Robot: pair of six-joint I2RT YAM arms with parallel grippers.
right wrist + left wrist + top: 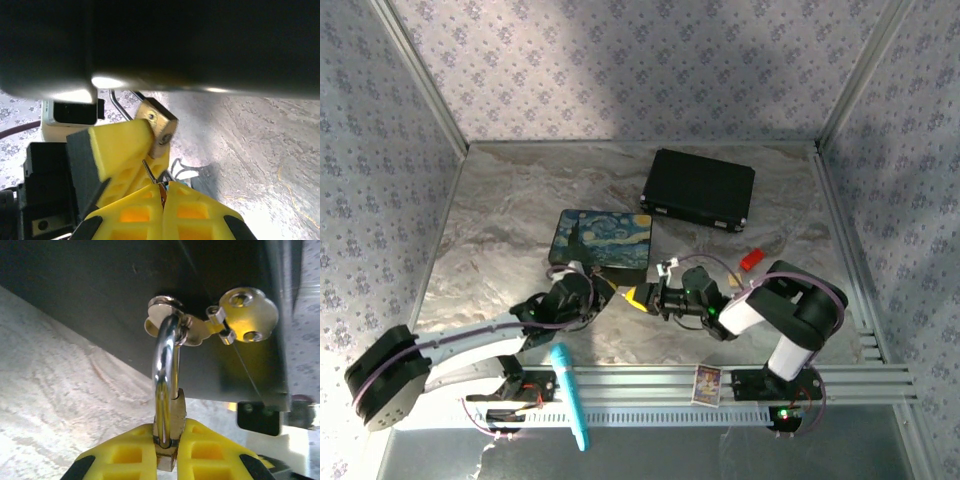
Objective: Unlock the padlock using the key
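The padlock (169, 447) is a small brass body with a silver shackle (166, 360) hooked through the painted box's metal latch (172, 322). My left gripper (169, 452) is shut on the brass body. In the right wrist view the padlock (159, 125) shows its keyhole end, with a left finger (117, 145) beside it. My right gripper (162, 192) is shut on the key (152, 175). Its thin blade points up toward the keyhole, a little short of it. From above, the two grippers (605, 290) (645, 297) meet at the box's near edge.
The painted box (603, 238) lies mid-table, with a black case (700, 190) behind it to the right. A small red piece (750, 259) sits right of the grippers. A teal tool (570, 395) and a small card (707, 383) rest on the front rail.
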